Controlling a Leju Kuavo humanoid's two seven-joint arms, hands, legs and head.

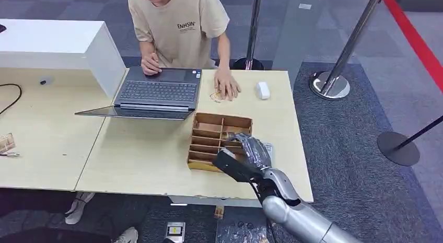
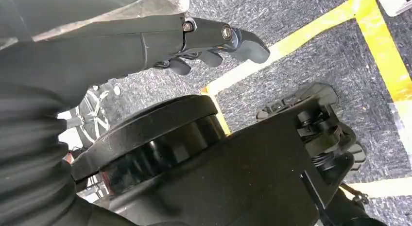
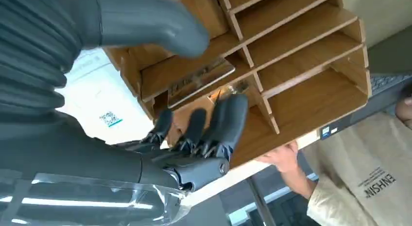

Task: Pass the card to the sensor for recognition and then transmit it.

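Note:
A wooden slotted box (image 1: 208, 134) stands on the table's right part. My right hand (image 1: 249, 150) hovers over its near right corner, thumb and fingers apart. In the right wrist view a shiny card (image 3: 197, 80) leans in one slot, between my thumb (image 3: 155, 24) and my dark fingers (image 3: 218, 121); I cannot tell whether they touch it. A small white device (image 1: 263, 90) lies at the table's far right. My left hand (image 2: 214, 41) hangs over the floor, fingers loosely bent, holding nothing.
A person stands behind the table, one hand (image 1: 226, 87) flat beside the white device, the other on an open laptop (image 1: 156, 94). A white QR-coded sheet (image 3: 104, 109) lies beside the box. Stanchion posts (image 1: 330, 83) stand on the carpet to the right.

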